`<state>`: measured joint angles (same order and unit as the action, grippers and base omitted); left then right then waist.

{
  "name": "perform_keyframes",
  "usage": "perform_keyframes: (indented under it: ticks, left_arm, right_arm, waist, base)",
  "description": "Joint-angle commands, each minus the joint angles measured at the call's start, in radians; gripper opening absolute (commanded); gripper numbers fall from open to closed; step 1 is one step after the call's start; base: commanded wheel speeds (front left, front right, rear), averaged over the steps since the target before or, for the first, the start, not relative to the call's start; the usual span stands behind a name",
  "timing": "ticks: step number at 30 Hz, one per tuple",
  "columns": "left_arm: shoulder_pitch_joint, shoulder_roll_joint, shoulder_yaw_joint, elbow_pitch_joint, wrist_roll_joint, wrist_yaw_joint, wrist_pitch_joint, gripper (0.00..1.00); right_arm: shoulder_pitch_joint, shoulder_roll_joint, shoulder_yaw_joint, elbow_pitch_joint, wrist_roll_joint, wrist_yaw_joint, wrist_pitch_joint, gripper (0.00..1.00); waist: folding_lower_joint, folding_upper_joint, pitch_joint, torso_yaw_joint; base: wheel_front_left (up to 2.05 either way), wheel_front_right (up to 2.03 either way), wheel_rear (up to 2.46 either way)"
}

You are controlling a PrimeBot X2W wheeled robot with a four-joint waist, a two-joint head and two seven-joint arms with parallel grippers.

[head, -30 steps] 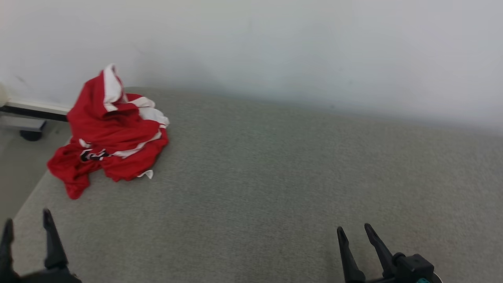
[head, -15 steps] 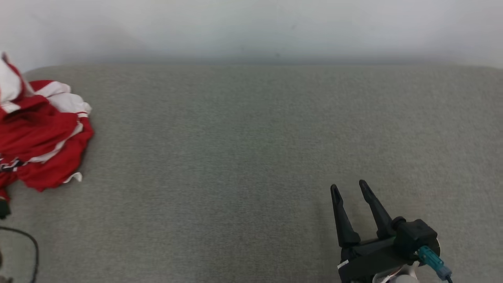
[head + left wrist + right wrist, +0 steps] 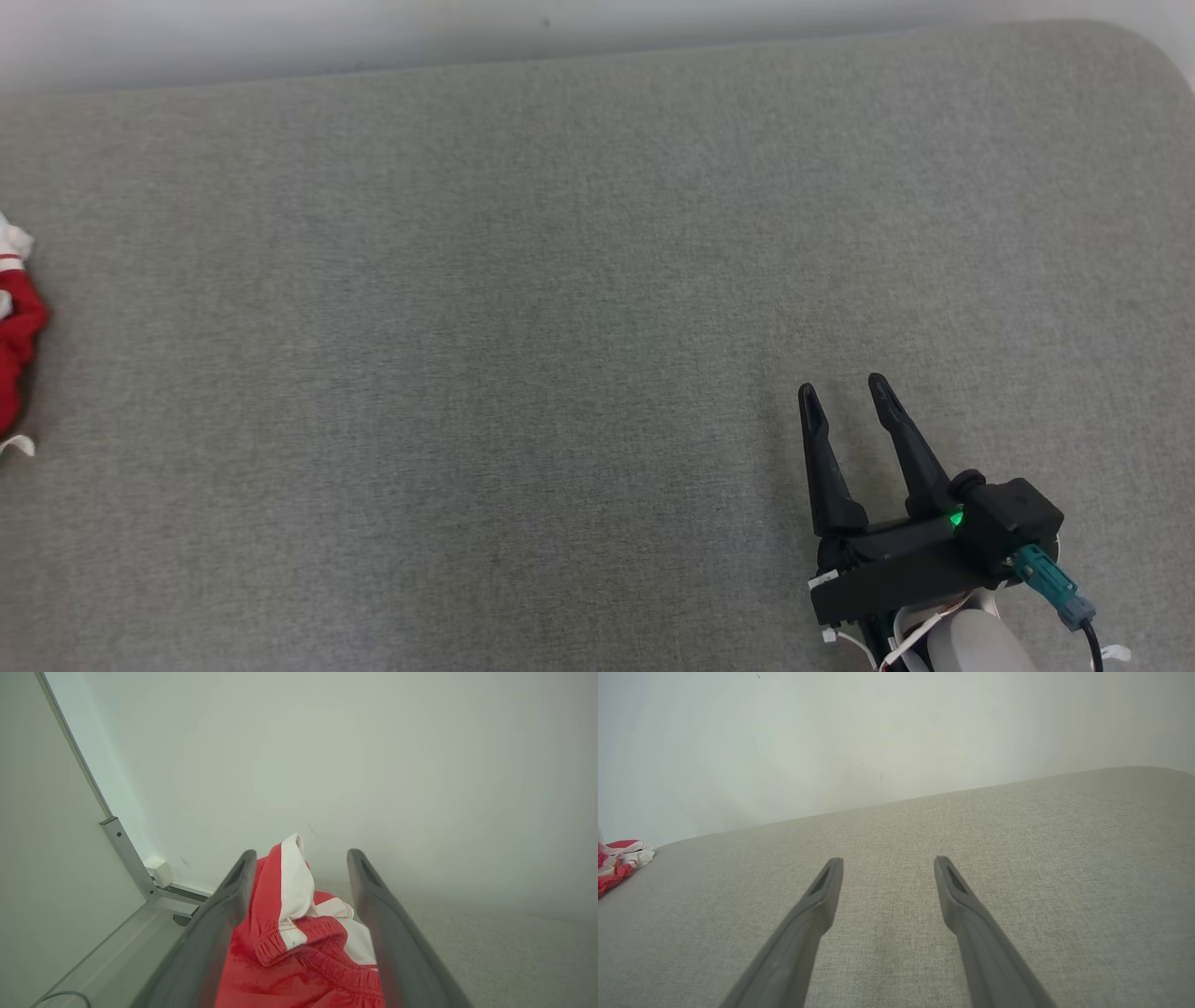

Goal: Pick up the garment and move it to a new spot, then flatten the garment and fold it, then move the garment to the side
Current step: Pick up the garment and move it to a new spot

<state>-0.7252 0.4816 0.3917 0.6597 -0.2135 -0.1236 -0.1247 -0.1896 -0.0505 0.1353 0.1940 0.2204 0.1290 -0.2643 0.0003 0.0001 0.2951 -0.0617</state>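
A broad grey fabric-covered surface (image 3: 560,280) stretches below a pale wall (image 3: 878,742). A crumpled red-and-white garment (image 3: 299,952) lies heaped near the surface's left end, seen between the spread fingers of the left tool (image 3: 302,853), ungripped. The right tool (image 3: 842,385), likewise open and empty, hovers over bare fabric, well apart.

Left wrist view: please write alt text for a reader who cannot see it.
A crumpled red and white garment lies on a grey cushion, seen between the two open dark fingers of the left gripper. Behind it is a pale wall, with a metal frame at the left.
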Motion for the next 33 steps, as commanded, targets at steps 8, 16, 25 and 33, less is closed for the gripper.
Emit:
perform_keyframes:
  ticks: [8,16,25,33]
  left_arm:
    - [-0.076,0.082,-0.024,0.113,0.029,0.046,0.147,1.00]
    - [-0.058,0.088,-0.028,0.150,0.037,0.106,0.262,1.00]
    - [-0.043,0.069,-0.044,0.141,0.031,0.152,0.419,1.00]
    - [-0.016,0.060,-0.061,0.076,0.031,0.162,0.452,0.00]
  right_arm:
    - [-0.026,0.000,-0.017,-0.017,0.006,0.003,-0.001,1.00]
    - [-0.029,0.001,-0.027,-0.025,0.005,0.003,-0.001,1.00]
    - [-0.027,0.000,-0.030,-0.024,-0.009,0.003,-0.001,1.00]
    - [-0.032,0.000,-0.033,-0.016,-0.012,0.003,-0.001,1.00]
  waist:
    - [-0.0003,-0.0001,0.095,-0.062]
    - [-0.0003,-0.0001,0.114,-0.063]
    - [-0.0003,-0.0001,0.114,-0.051]
    - [-0.0003,-0.0001,0.116,-0.041]
  base:
    - [0.00,0.00,0.00]
    - [0.00,0.00,0.00]
    - [0.00,0.00,0.00]
    - [0.00,0.00,0.00]
